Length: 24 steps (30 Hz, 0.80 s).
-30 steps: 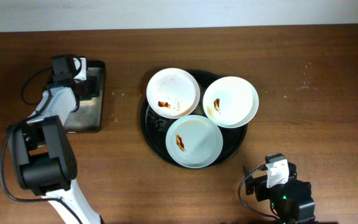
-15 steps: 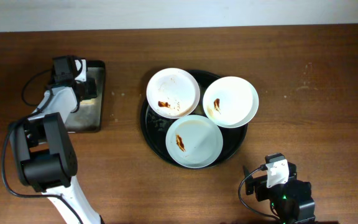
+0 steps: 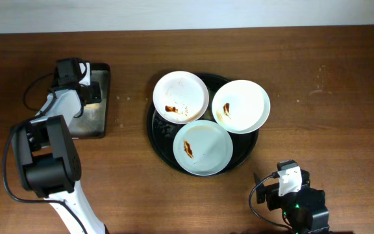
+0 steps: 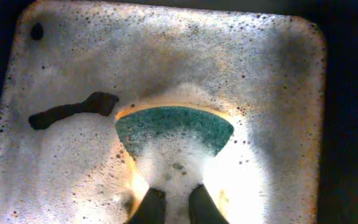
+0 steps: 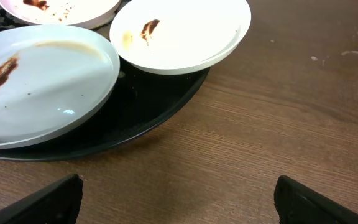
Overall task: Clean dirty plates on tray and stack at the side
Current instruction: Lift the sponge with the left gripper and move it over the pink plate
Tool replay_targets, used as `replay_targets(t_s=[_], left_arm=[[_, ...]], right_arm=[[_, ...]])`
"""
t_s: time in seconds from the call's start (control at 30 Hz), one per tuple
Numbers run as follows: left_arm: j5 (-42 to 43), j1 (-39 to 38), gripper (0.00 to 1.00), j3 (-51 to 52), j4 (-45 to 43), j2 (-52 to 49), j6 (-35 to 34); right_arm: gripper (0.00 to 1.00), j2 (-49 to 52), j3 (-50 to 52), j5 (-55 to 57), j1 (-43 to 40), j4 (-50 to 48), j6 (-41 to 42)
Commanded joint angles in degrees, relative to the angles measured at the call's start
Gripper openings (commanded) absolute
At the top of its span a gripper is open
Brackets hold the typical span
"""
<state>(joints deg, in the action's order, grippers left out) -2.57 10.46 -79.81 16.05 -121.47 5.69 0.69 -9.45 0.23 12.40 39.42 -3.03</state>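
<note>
Across the brown counter (image 3: pixel 330 78) almost nothing has shifted in the last second. The black tray (image 3: pixel 245 153) sits mid-frame as before. Its three plates (image 3: pixel 181 97) lie where they were, each with its brown smear, so by our reckoning no cleaning has begun.

The only change we find is at the left of the overhead view. The left arm (image 3: pixel 44 156) has swung its lower links slightly, and its tip has crept a little over the metal pan (image 3: pixel 89 123) at upper left. We take this as the sponge being worked in suds or about to be lifted out.

From the left wrist, the pan floor is covered in foam (image 4: pixel 73 168). A teal sponge (image 4: pixel 174 127) lies at centre frame. The left fingers (image 4: pixel 154 208) are set narrow at the bottom edge and seem to pinch the sponge's near end, though lather hides the contact.

The right fingers (image 5: pixel 48 202) are spread wide at the lower corners, holding nothing and parked short of the tray.
</note>
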Motion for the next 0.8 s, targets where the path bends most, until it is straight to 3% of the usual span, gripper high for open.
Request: replay_targets(t_s=[0.0,0.27,0.53,0.63,0.77], left_arm=[[-0.24,0.04,0.01,-0.04,2.54,-2.62,-0.5],[-0.59,0.15,0.01,-0.39,4.63,7.52,-0.46],[-1.53,-0.57,0.01,-0.39,9.05,9.05,-0.5],[-1.44,-5.2,0.01,-0.39,10.14,15.28,0.0],[-1.36,-19.43,0.01,-0.39,10.69,22.25,-0.11]], right_arm=[[0.99,-0.37,0.33,1.11,-0.15,0.28,0.04],[0.99,-0.37,0.33,1.11,-0.15,0.26,0.04],[0.99,-0.37,0.33,1.11,-0.15,0.28,0.04],[0.99,-0.37,0.33,1.11,-0.15,0.26,0.04],[0.99,-0.37,0.33,1.11,-0.15,0.26,0.04]])
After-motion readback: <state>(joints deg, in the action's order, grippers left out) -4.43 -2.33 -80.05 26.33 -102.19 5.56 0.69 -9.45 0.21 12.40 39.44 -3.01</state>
